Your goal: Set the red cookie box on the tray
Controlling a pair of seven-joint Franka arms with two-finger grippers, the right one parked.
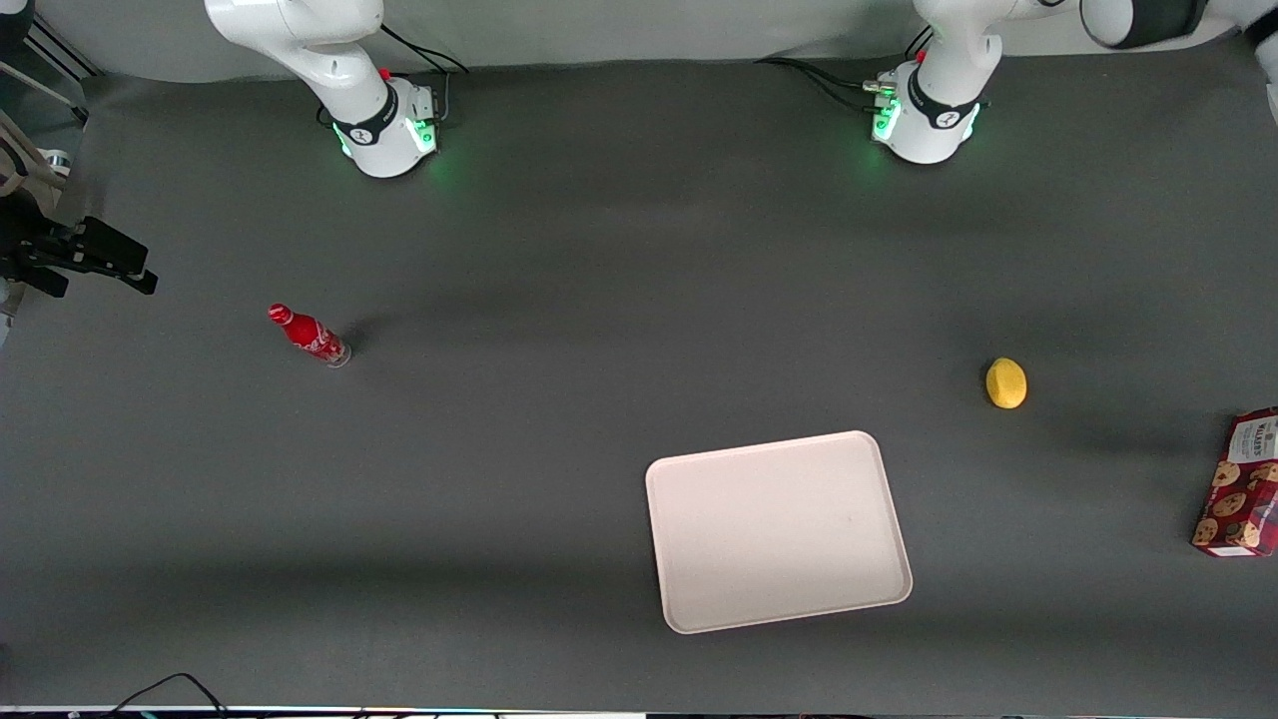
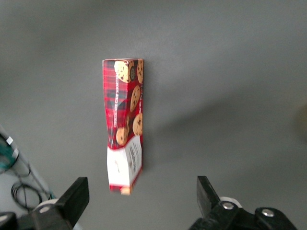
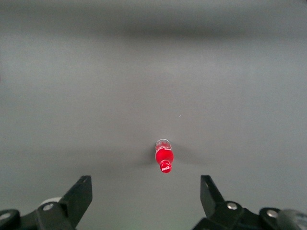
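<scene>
Dark grey matte counter [image 1: 599, 300]. Flat dark-red plaid cookie box [image 1: 1241, 482] at working arm's end, well apart from pale cream-pink tray [image 1: 779, 529], long axis running toward front camera. End effector [image 2: 142, 201] above it, released.

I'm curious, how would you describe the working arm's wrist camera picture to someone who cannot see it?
A red cookie box, plaid and printed with chocolate-chip cookies and a white label, lies on a dark grey table. The open gripper hangs above it with nothing between its two black fingers, not touching the box.
</scene>
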